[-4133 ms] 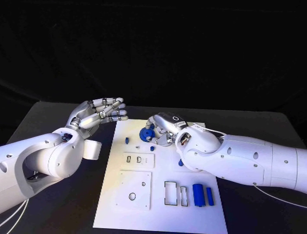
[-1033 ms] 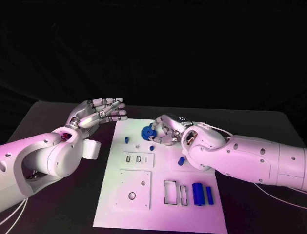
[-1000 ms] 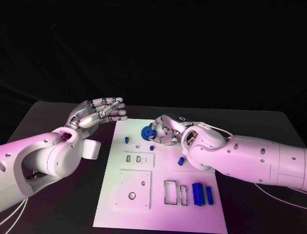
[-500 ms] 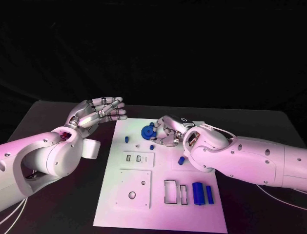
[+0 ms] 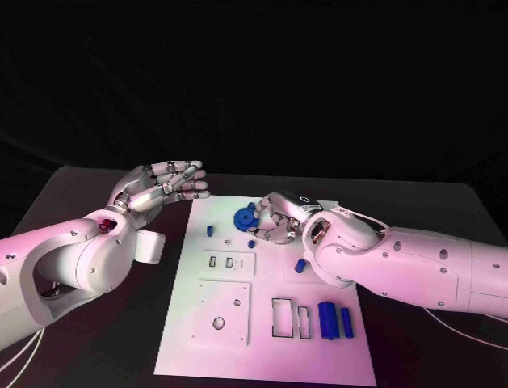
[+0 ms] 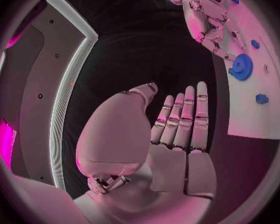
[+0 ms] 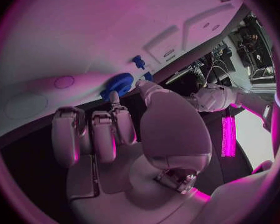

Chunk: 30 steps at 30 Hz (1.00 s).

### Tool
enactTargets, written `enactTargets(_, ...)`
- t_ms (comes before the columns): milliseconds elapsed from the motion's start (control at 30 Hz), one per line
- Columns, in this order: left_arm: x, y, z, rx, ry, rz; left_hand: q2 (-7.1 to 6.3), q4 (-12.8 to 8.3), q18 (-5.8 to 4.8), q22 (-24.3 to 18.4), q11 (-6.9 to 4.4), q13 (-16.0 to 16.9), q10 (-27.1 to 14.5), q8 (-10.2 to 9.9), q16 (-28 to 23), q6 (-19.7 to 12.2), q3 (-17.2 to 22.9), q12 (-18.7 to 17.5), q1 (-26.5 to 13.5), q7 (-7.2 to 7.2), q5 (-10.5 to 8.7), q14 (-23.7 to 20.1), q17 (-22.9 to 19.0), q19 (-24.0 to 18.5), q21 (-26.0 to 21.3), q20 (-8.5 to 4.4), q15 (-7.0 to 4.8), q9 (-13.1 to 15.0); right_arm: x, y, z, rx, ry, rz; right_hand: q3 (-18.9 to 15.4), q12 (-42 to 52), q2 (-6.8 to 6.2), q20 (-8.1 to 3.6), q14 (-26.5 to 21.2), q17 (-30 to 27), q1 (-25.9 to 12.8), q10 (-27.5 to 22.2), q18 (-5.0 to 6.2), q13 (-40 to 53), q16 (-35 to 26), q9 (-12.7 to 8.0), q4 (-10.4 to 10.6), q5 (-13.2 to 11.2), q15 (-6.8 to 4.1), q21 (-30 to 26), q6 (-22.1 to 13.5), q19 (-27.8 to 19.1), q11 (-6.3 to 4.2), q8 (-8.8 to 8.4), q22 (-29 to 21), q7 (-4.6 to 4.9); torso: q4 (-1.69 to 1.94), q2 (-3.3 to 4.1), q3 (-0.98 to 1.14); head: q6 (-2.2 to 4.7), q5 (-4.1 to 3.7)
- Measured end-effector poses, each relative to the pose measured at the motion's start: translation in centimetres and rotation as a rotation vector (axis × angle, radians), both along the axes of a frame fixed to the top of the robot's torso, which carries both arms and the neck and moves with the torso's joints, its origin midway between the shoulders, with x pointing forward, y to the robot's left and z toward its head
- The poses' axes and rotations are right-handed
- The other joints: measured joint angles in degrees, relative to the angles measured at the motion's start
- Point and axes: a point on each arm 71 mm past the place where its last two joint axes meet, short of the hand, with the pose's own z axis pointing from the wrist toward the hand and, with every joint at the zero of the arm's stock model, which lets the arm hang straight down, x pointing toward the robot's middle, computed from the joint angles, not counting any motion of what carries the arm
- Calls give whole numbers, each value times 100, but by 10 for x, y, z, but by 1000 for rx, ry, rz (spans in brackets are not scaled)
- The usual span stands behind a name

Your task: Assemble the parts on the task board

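Observation:
The white task board (image 5: 233, 311) lies in the middle of the table. A blue gear (image 5: 245, 217) sits near its far end. My right hand (image 5: 279, 218) is at the gear, with the thumb and a fingertip (image 7: 115, 97) pinching the gear's (image 7: 118, 84) rim while the other fingers are curled in. The left wrist view shows the same gear (image 6: 241, 67) under those right fingers (image 6: 209, 27). My left hand (image 5: 161, 187) hovers beside the board's far left corner, fingers straight and together, holding nothing (image 6: 177, 129).
Small blue pegs lie on the board (image 5: 209, 231), (image 5: 250, 244), (image 5: 300, 266). Two blue bars (image 5: 327, 321), (image 5: 347, 323) lie next to rectangular slots (image 5: 283, 318). Pale inset plates with holes (image 5: 222, 305) fill the board's left half. Black table surrounds it.
The right arm has crept slightly to the right and the gear stands a touch farther up the board. The left hand has not moved.

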Motion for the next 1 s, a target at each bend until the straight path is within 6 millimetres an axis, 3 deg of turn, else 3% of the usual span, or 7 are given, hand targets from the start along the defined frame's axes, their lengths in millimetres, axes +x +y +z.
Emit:
enactTargets(400,0,1,0,0,0,1,0,0,0,0,0,0,0,0,0,0,0,0,0,0,0,0,-1,0,0,0,0,0,-5,1,9,30,-57,7,32,0,-24,0,0,5,85,0,0,0,0,0,-32,0,0,22,19,0,0,-30,-1,-20,-8,-3,1,20,-9)
enactTargets(467,0,1,0,1,0,2,0,0,0,0,0,0,0,0,0,0,0,0,0,0,0,0,0,0,0,0,0,0,-4,3,9,32,-64,9,32,0,-39,0,0,4,99,0,0,-1,0,-15,-32,0,0,22,17,0,0,-78,-1,-18,-3,-3,1,21,-15)
enactTargets(700,0,0,0,0,0,1,0,0,0,1,0,0,0,0,0,0,0,0,0,0,0,0,-1,0,0,0,0,0,3,9,8,23,-68,7,-3,-1,-61,30,-14,4,170,-9,-1,-1,22,-174,3,0,59,22,-260,30,54,-381,-1,133,4,-4,-3,23,-23)
enactTargets(1000,0,0,0,0,0,0,0,0,0,1,0,0,0,0,0,0,0,0,0,0,0,0,-1,0,0,0,0,0,11,12,4,-8,-49,-3,-156,-39,-17,75,-9,4,214,-53,0,2,22,-405,27,22,134,22,-633,27,136,-601,-2,195,7,-3,-7,19,-10)
